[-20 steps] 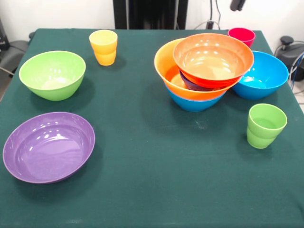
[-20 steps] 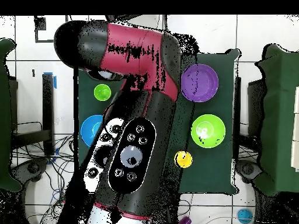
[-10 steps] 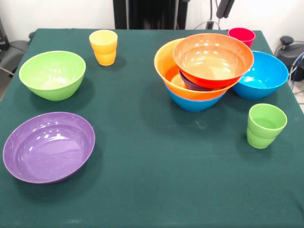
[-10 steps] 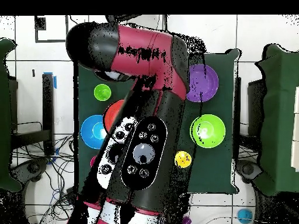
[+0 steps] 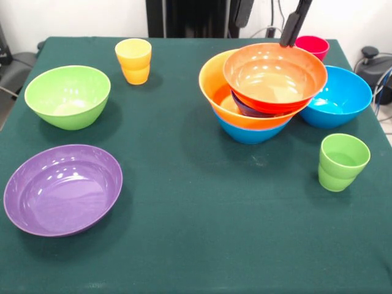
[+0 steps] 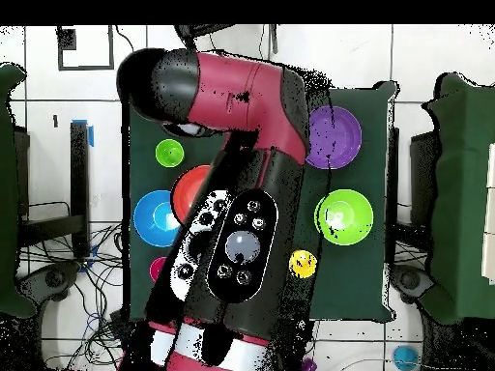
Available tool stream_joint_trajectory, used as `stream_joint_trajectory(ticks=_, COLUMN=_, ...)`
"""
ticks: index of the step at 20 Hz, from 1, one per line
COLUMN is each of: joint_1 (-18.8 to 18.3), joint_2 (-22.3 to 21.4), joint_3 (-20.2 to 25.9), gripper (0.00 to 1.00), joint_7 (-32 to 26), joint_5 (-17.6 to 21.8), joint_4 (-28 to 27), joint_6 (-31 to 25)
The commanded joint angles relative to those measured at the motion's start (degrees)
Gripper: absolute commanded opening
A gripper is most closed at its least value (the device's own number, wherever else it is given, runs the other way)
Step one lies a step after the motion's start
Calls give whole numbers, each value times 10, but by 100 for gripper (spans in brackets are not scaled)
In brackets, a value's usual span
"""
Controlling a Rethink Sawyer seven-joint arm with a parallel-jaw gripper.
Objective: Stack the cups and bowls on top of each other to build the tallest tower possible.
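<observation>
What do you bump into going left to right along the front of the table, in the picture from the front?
Purple bowl → light green cup. The other bowls and cups sit farther back.

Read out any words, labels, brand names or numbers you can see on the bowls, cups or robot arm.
None: no readable text, number or logo shows on the bowls, the cups, the green tablecloth or the arm in either view.
</observation>
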State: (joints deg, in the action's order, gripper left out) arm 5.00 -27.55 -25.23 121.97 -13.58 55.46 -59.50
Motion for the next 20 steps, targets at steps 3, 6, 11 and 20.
stream_joint_trajectory(ticks=3, joint_1=-22, joint_2=8, joint_3=98, gripper=100, joint_7=-93, joint_5=53, joint_4=98, joint_6=49)
stream_joint_trajectory(ticks=6, joint_1=-28, joint_2=3, joint_3=104, gripper=100, joint_7=-102, joint_5=59, joint_4=106, joint_6=51)
stream_joint_trajectory(ticks=11, joint_1=-31, joint_2=-5, joint_3=115, gripper=100, joint_7=-98, joint_5=65, joint_4=134, joint_6=71)
stream_joint_trajectory(ticks=20, joint_1=-32, joint_2=-29, joint_3=126, gripper=100, joint_7=-88, joint_5=81, joint_4=155, joint_6=58)
